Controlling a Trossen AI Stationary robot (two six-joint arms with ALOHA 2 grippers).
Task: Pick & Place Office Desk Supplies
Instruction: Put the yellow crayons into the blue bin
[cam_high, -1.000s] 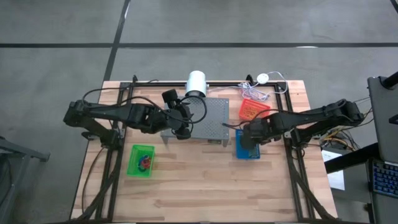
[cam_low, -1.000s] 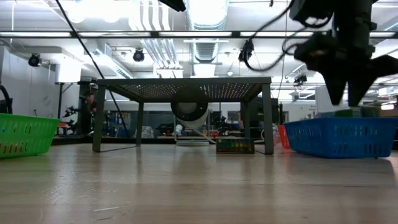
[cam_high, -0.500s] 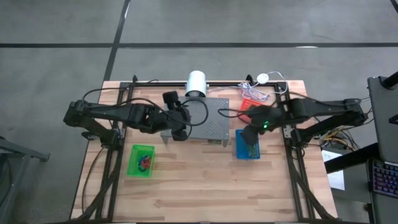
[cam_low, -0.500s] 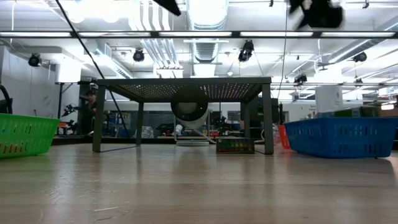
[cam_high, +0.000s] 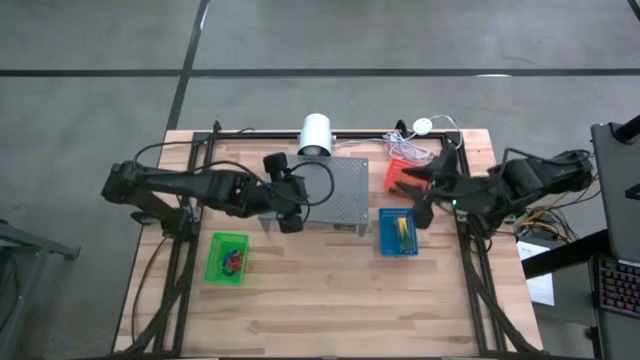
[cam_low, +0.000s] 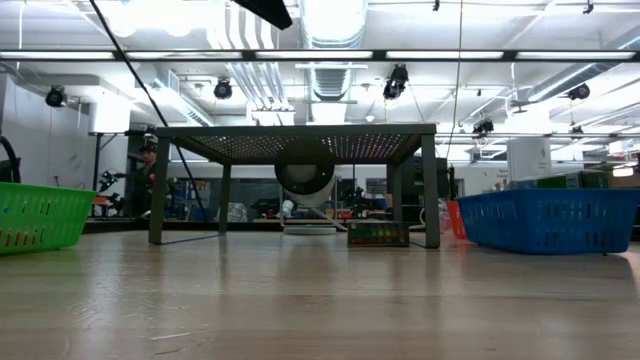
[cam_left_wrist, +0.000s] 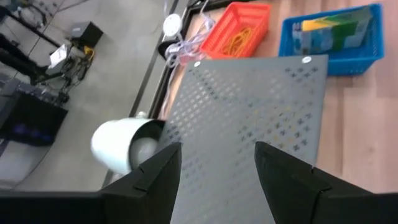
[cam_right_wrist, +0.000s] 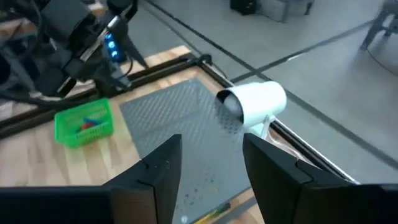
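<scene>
Crayon box (cam_left_wrist: 331, 32) lies inside the blue basket (cam_high: 397, 234), next to the grey stand (cam_high: 337, 190). Thin rubber bands (cam_left_wrist: 235, 41) sit in the red basket (cam_high: 403, 176). Little red and blue bands (cam_high: 232, 260) sit in the green basket (cam_high: 227, 258). A small flat thing (cam_low: 378, 233) also sits under the stand, but I cannot tell what it is.

What could go wrong? The right arm could bump the red basket and tip the rubber bands out if it comes down too low. The left arm could knock the stand if it dips too low over it.

The left gripper (cam_left_wrist: 217, 163) reaches over the stand from the left side. Its jaws are wide apart and hold nothing.

The right gripper (cam_right_wrist: 206, 160) is pulled up near the right edge of the surface (cam_high: 330, 300), above the red basket, pointing toward the stand. Its jaws have a gap and hold nothing.
</scene>
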